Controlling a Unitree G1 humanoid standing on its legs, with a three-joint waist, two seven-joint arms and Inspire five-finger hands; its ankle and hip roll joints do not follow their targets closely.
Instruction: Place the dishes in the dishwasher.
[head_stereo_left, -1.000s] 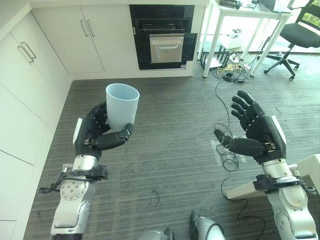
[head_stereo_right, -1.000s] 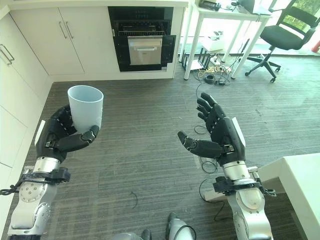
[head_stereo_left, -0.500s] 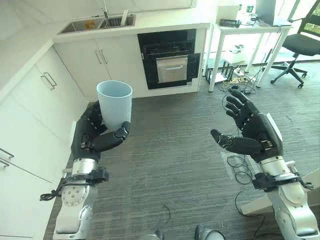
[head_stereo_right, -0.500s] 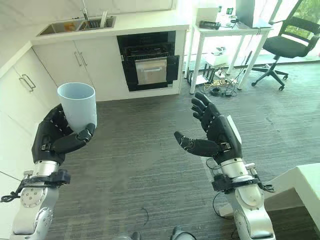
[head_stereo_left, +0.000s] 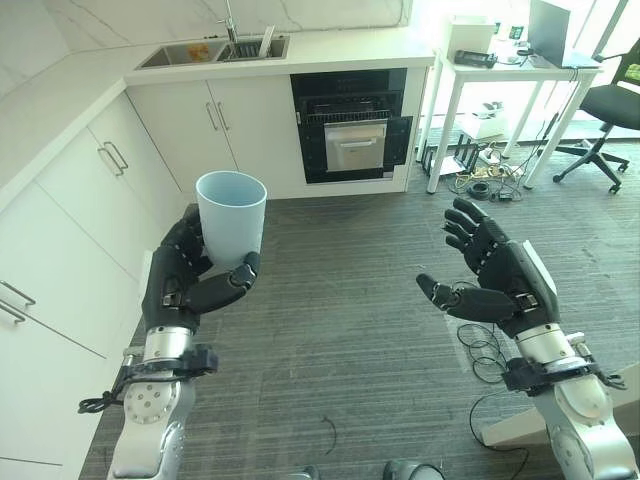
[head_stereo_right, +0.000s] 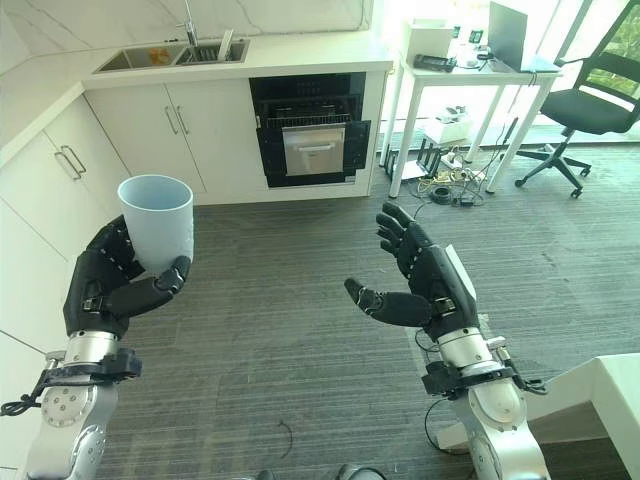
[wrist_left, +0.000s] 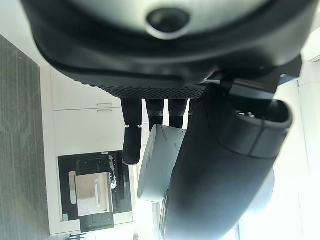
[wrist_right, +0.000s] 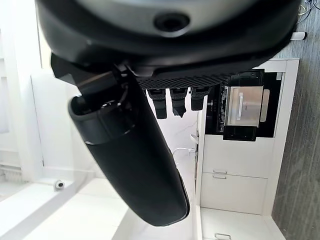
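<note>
A pale blue cup (head_stereo_left: 231, 216) stands upright in my left hand (head_stereo_left: 185, 279), whose fingers and thumb curl round its lower half; the cup (wrist_left: 159, 170) also shows past the fingers in the left wrist view. My right hand (head_stereo_left: 497, 283) hovers at the right, palm turned inward, fingers spread and straight, holding nothing. An open black appliance (head_stereo_left: 352, 125) with a steel-fronted rack sits under the counter straight ahead, well beyond both hands.
White cabinets (head_stereo_left: 70, 230) run along the left and meet a counter with a sink (head_stereo_left: 215, 50) at the back. A white desk (head_stereo_left: 500, 70) and a black office chair (head_stereo_left: 610, 105) stand at the right. Dark wood floor (head_stereo_left: 340, 290) stretches between.
The whole picture has tilted up and shifted, bringing the counter and sink into sight. Both hands keep the same pose, the cup still held in the left.
</note>
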